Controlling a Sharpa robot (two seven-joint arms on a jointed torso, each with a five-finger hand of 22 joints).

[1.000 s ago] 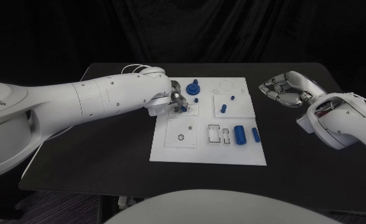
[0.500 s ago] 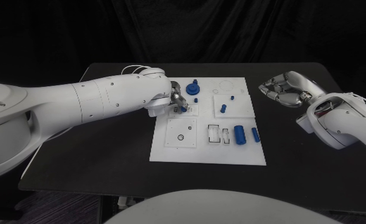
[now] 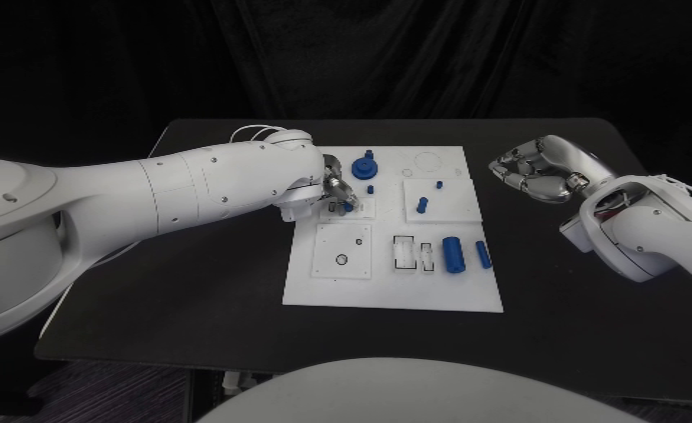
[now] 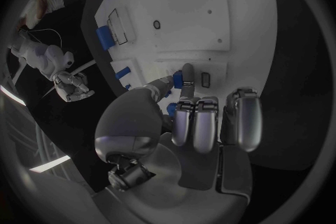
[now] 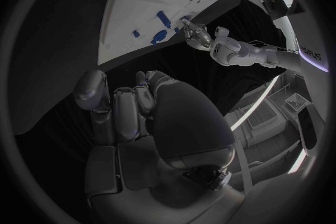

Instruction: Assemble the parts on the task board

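head view: my left hand (image 3: 335,193) sits over the task board (image 3: 392,288) at its left edge, right hand (image 3: 537,169) off the board's right side, fingers clenched on nothing. left wrist view: fingers (image 4: 186,79) pinching a small blue part (image 4: 178,82) against the board.

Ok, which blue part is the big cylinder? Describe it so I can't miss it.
On the white task board, look at the near right area, away from the left hand. The big blue cylinder lies there beside a slimmer blue pin; it is the thickest lying piece.
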